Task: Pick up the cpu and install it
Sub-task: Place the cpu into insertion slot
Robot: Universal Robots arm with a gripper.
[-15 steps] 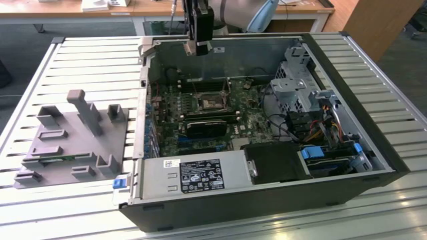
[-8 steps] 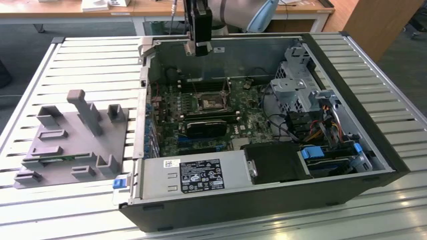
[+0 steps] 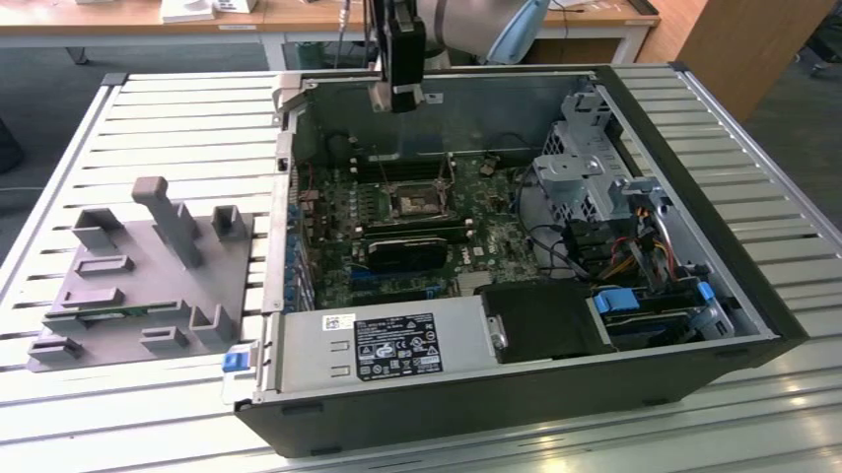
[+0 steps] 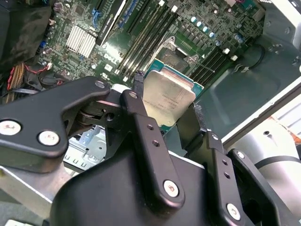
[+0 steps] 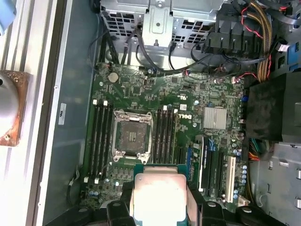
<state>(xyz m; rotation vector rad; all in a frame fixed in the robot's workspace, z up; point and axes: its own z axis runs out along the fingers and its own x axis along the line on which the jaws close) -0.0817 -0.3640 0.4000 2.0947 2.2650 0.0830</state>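
Silver-grey cpu [image 4: 167,99] in the hand [image 4: 168,103], above the motherboard [image 5: 188,94]

The claw [image 3: 397,99] with the cpu [image 4: 169,96] hangs over the open computer case [image 3: 487,113]. The way down to the socket [image 5: 133,137] is open. Memory slots [image 5: 164,136] sit close on both sides. Wires [image 3: 559,241] and a metal cage [image 3: 586,148] crowd the exterior view's right.

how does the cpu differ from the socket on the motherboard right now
The cpu has a pale silver lid with a green edge; the socket is dark inside a metal frame. The cpu is clamped in the gripper, clear of the motherboard; the socket sits fixed on it, empty. Both are roughly square.
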